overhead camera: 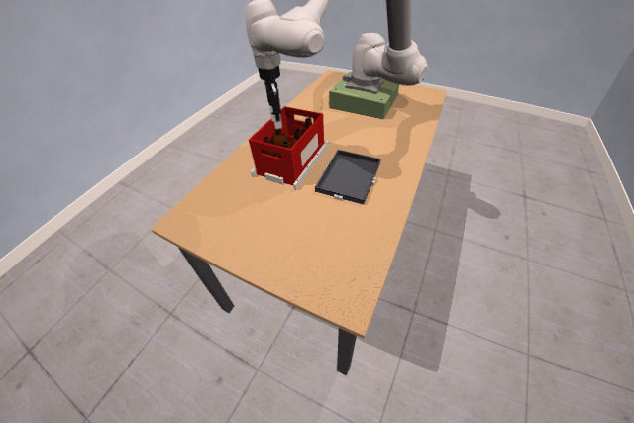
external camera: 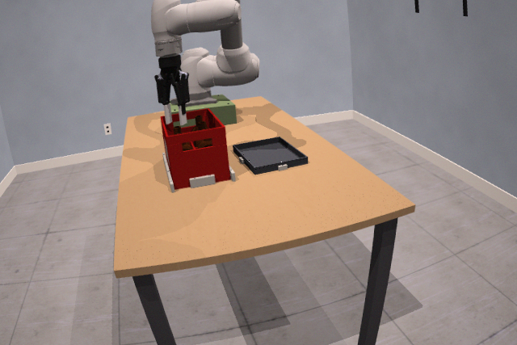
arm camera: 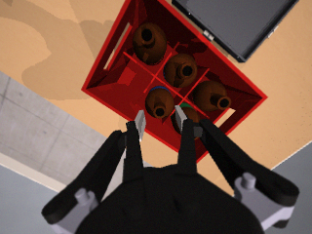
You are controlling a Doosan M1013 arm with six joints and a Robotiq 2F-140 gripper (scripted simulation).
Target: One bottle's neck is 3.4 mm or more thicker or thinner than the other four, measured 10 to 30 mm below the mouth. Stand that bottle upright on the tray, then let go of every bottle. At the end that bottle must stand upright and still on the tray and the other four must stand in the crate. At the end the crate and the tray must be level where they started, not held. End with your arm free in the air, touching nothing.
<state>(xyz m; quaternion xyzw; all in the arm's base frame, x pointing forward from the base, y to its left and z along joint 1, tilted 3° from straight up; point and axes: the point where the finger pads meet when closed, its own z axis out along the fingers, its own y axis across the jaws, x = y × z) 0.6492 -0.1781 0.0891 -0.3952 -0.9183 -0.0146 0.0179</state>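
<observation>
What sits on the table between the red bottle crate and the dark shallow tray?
Only a white bracket rail along the red crate, then a bare strip of wooden table before the dark tray. The top view shows it best.

Glossy brown bottles [arm camera: 159, 102], matt wooden table [overhead camera: 286, 249]
</observation>
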